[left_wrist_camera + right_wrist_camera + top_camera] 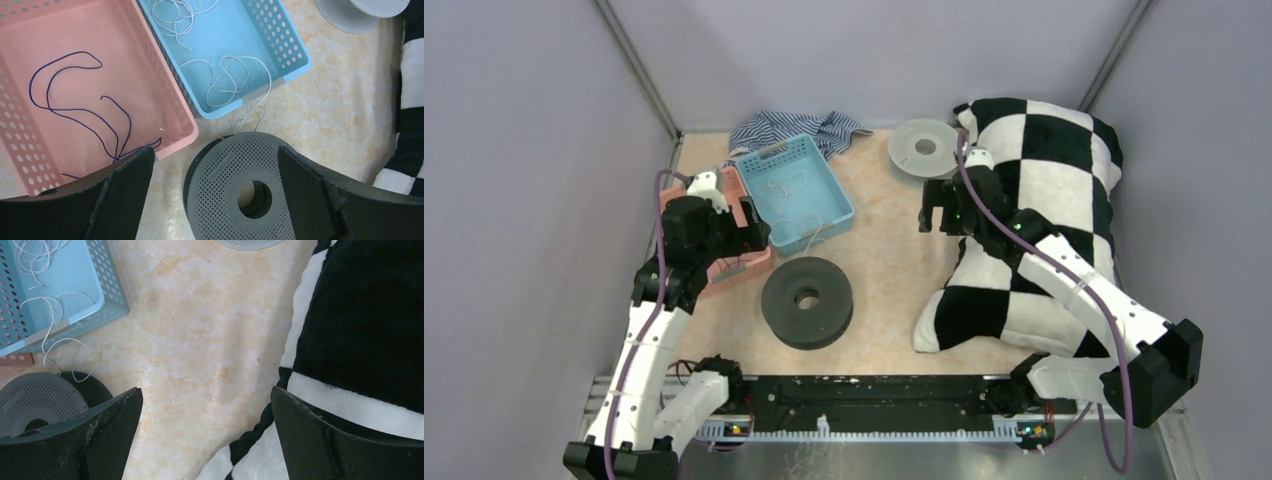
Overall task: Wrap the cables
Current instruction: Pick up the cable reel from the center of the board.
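Left wrist view: the white cable (pixel 227 82) lies looped inside the blue basket (pixel 295 50), one end spilling over its rim, the dark cable (pixel 75 110) in the pink basket (pixel 100 30) beside it — both look limp and light, best pinched near a free end. Left fingers (pixel 125 192) and right fingers (pixel 107 432) are spread wide, empty; a finger partly hides the dark cable's end.

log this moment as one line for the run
phase: wrapping not begun | left gripper: open, empty | right gripper: open, empty, over table | dark cable: loose in pink basket | white cables: loose in blue basket
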Available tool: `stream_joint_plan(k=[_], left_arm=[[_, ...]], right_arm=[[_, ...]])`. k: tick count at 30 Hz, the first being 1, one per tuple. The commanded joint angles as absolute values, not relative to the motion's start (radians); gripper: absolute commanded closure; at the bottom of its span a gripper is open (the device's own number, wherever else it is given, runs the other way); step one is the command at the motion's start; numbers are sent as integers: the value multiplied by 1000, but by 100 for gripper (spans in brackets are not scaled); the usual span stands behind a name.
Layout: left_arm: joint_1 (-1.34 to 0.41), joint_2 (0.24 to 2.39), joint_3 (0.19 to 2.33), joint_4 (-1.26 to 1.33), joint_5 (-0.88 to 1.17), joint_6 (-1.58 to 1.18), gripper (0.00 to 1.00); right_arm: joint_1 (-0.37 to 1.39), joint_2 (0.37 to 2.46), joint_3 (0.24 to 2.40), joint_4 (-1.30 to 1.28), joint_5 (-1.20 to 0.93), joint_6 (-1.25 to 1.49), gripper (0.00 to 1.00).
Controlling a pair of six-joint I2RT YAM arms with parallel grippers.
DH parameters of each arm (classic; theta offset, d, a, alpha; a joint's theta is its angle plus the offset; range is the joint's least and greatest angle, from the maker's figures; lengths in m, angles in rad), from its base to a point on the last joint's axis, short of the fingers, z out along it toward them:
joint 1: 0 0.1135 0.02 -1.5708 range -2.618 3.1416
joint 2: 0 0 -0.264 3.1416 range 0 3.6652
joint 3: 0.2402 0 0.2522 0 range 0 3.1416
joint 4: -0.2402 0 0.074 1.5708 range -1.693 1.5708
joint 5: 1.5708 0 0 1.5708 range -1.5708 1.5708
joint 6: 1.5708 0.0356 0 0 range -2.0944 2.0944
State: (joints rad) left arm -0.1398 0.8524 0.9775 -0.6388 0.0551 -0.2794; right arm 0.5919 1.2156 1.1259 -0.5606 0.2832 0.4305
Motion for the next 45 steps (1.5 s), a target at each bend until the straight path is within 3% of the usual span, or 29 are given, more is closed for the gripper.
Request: stream_joint_plan(k=[1, 13, 22, 28, 32, 39, 45], left_arm=[[-138, 821, 962, -637, 54, -270, 1], [-140, 773, 912, -806, 163, -410, 2], [-141, 577, 683, -749, 363, -710, 2], [-141, 465, 571, -837, 154, -890, 2], [-141, 507, 581, -932, 56, -879, 1], [-138, 674, 553, -787, 219, -858, 2], [-139, 608, 384, -609, 308, -959, 5]], right_arm=[[601, 1188, 1134, -516, 289, 434, 1], [601, 1141, 1089, -465, 239, 428, 1], [604, 1133, 1064, -451, 219, 448, 1], [606, 1141, 1077, -459, 212, 443, 1], [605, 1131, 1068, -466, 226, 452, 1], [607, 1127, 1046, -419, 165, 456, 1], [606, 1110, 1052, -435, 173, 449, 1]])
